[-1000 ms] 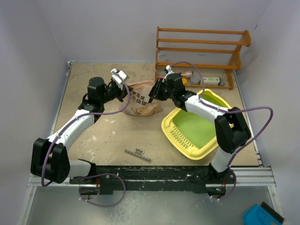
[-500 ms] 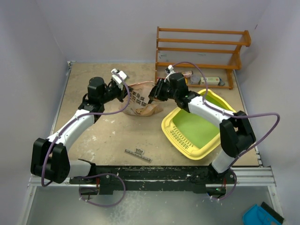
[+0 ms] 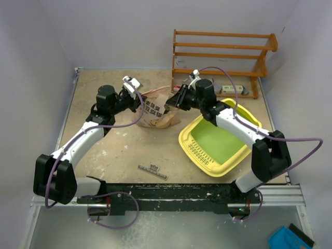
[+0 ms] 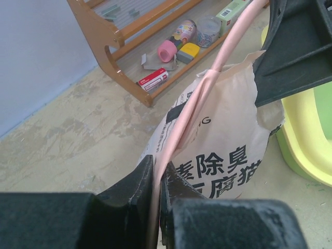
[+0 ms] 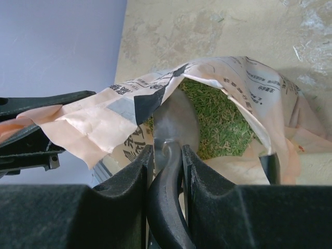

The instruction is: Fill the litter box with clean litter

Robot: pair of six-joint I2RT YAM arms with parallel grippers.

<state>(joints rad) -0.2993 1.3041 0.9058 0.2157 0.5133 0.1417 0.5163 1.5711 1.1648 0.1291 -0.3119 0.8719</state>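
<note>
We see the right arm's elbow has swung outward over the last second. The right claw [image 5: 165, 155] stays clamped on the scoop [image 5: 174, 124] handle, blade inside the bag [image 4: 223, 129] mouth over the litter [image 5: 218, 119]. The left claw [image 4: 157, 174] is pinched on the bag's pink strap [image 4: 207, 88]; how firmly, we can't tell. The litter box [image 3: 184, 139] sits just right of the bag on the surface [image 3: 119, 150], floor bare, so we judge nothing delivered yet. The bag flap hides whether the scoop is loaded.
</note>
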